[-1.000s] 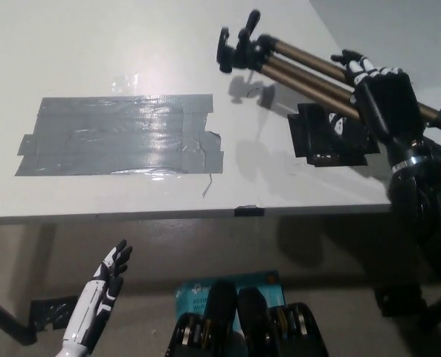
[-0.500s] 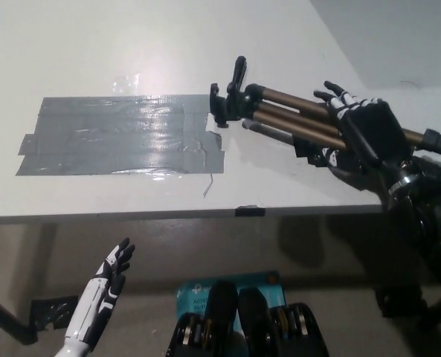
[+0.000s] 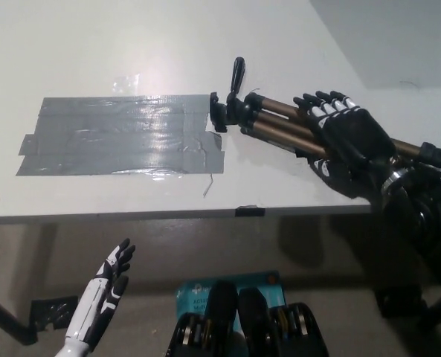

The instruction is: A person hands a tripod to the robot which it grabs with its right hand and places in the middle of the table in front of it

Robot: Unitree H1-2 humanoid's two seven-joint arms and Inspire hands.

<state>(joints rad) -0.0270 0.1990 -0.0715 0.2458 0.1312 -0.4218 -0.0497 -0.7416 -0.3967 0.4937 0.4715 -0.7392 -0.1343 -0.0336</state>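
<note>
While seen from the head camera, the black right hand (image 3: 346, 141) is reaching in over the bench's (image 3: 94, 44) right edge, its fingers (image 3: 324, 111) lying open over the bronze legs of the tripod (image 3: 268, 123). That tripod is lying nearly flat, pointing towards the bench's left edge, with its black head sitting at the right end of a grey tape patch (image 3: 120, 134) near the bench's middle. Whether it is touching the surface is unclear. A small black tape mark (image 3: 248, 211) is sitting on the near edge. Below that edge, the white left hand (image 3: 105, 294) is resting with fingers apart, holding nothing.
</note>
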